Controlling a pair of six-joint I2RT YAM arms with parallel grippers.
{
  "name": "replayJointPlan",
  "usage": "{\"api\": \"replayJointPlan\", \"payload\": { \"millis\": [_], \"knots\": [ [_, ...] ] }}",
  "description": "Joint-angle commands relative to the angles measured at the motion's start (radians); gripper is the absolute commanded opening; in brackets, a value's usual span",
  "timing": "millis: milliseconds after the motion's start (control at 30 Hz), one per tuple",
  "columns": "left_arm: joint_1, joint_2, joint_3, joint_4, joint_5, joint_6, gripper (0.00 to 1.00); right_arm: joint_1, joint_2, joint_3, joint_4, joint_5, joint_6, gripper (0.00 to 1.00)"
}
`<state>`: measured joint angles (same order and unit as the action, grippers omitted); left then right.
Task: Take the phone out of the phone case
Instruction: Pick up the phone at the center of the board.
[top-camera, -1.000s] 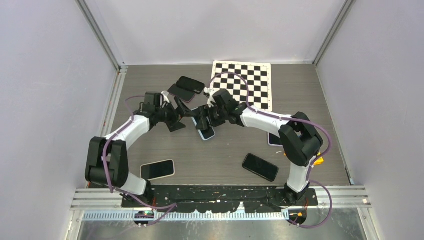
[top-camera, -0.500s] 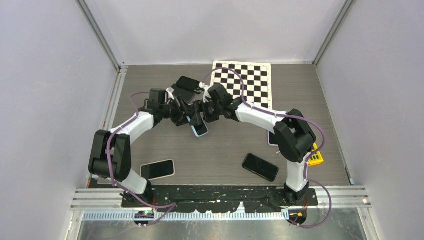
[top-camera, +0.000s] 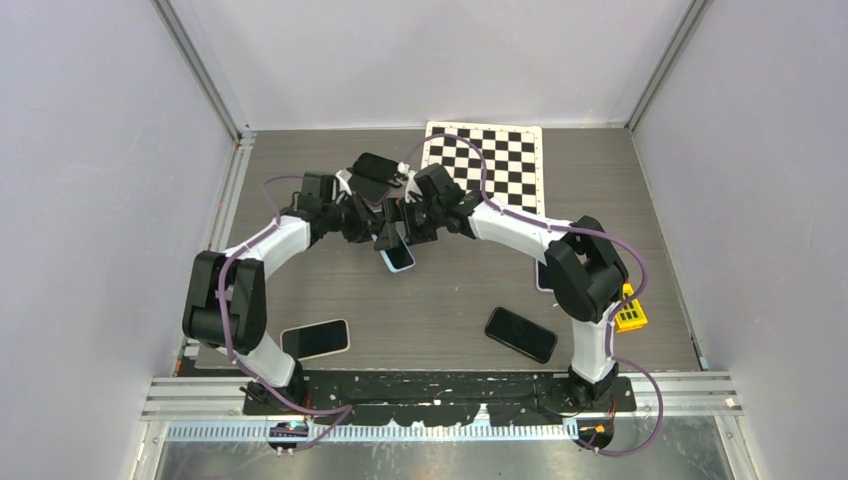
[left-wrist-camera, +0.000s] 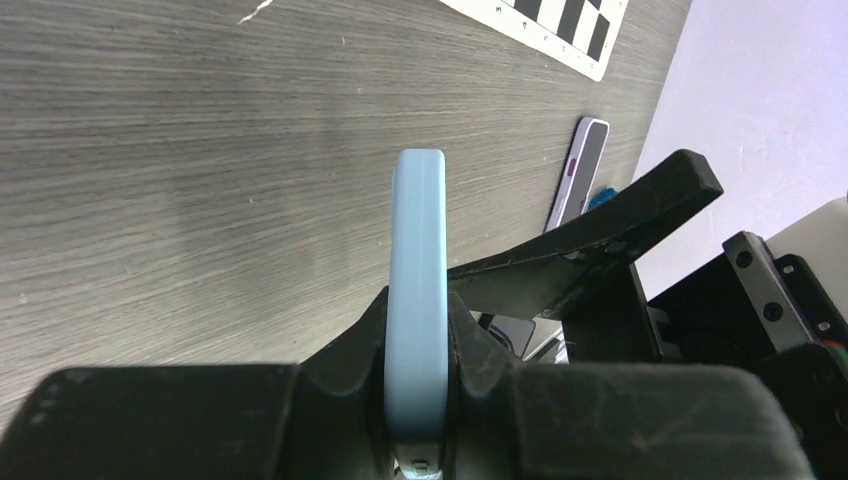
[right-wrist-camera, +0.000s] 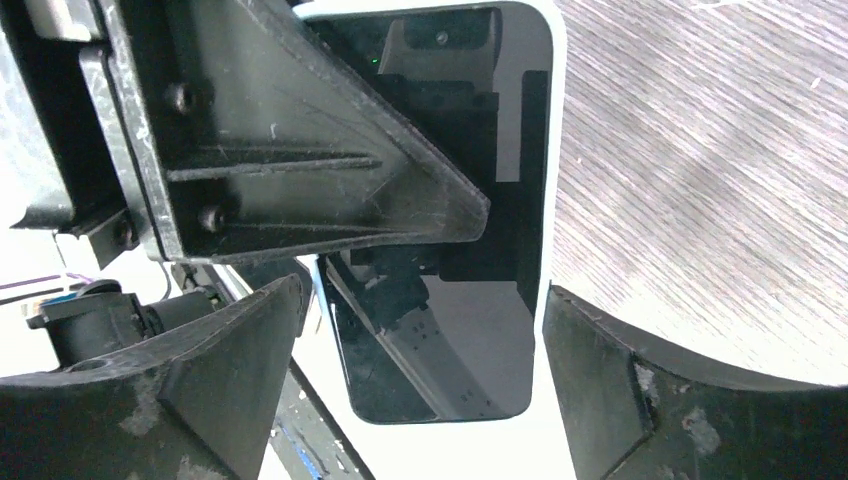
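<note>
Shifted closer to the checkerboard, the left hand has clamped the blue phone case edgewise — right hand spread wide astride the phone.

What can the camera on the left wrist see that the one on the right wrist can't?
Only the left wrist view: the light blue phone case edge-on, pinched by the left hand, plus the checkerboard and a second phone lying farther off on the table. Only the right wrist view: the phone's dark screen face-on, with the right hand open, a finger on either side. Both: the same cased phone, the grey table, and part of the other arm's hand.
</note>
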<state>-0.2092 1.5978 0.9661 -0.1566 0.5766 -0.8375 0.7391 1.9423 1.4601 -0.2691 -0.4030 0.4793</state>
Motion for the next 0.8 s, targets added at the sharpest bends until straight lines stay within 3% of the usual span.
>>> {"api": "replayJointPlan", "payload": {
  "millis": [0,133,300,567,767],
  "knots": [
    [0.007,-0.004,0.110,-0.018,0.011,0.067,0.00,-0.035,-0.088,-0.044,0.116,-0.100,0.048,0.96],
    [0.053,-0.018,0.182,-0.066,0.050,0.094,0.00,-0.091,-0.170,-0.157,0.297,-0.146,0.120,0.98],
    [0.126,-0.062,0.297,-0.048,0.178,0.016,0.00,-0.137,-0.252,-0.235,0.434,-0.214,0.220,0.99],
    [0.129,-0.201,0.425,0.002,0.081,-0.074,0.00,-0.144,-0.386,-0.265,0.568,-0.213,0.232,0.99],
    [0.129,-0.248,0.410,0.140,0.059,-0.258,0.00,-0.144,-0.404,-0.251,0.701,-0.193,0.331,0.89]
  ]
}}
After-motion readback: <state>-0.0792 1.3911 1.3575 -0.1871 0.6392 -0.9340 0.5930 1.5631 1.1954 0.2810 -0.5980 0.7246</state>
